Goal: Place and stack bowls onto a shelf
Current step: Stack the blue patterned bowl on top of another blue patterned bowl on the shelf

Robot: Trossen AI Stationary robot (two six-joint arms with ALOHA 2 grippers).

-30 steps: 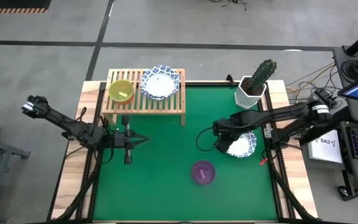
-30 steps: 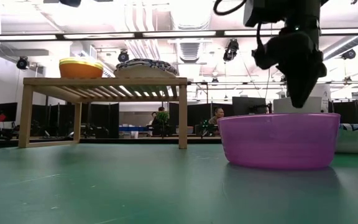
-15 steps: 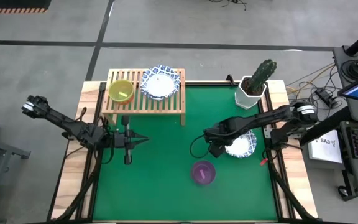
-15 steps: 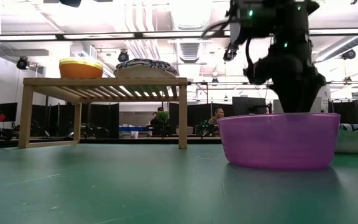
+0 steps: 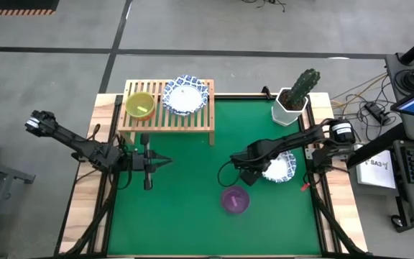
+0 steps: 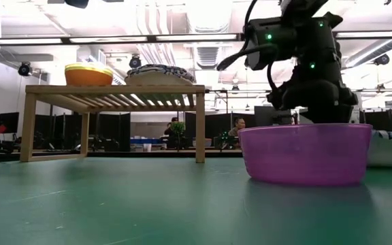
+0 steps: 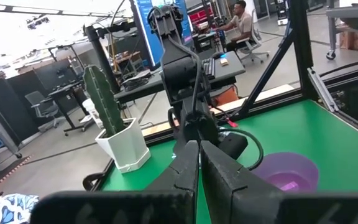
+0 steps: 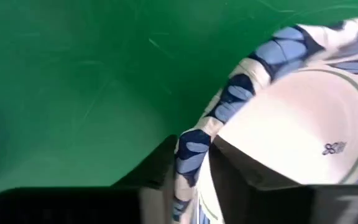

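Straddling the rim of a white bowl with a blue-patterned rim (image 8: 278,118), the right gripper (image 5: 249,171) is seen low over the green bench (image 5: 185,208) near its right edge. In the right wrist view one finger (image 8: 160,163) is on the outside of the rim and the other sits inside the bowl, so the gripper looks clamped on that rim, pretty much right at the edge nearest the bench's middle. The same bowl (image 5: 279,169) is spotted from above just beside the right edge, about halfway along it.

The purple bowl (image 5: 235,200) is parked on the bench a bit nearer the front edge, just beside the right gripper but apart from the patterned bowl. In the low view it (image 6: 305,153) fills the foreground and the gripper's tips are hidden behind it.

The shelf (image 5: 167,115) is set at the back edge toward the left corner. Three bowls are already up on it: a yellow-green bowl (image 5: 139,105) nested in an orange one on the left end and a second blue-patterned bowl (image 5: 185,96) on the right end, side by side.

The left gripper (image 5: 158,163) is held out over the left part of the bench, fingers (image 7: 185,171) pressed together with nothing between them.

A cactus in a white pot (image 5: 294,99) is stood at the back right corner.
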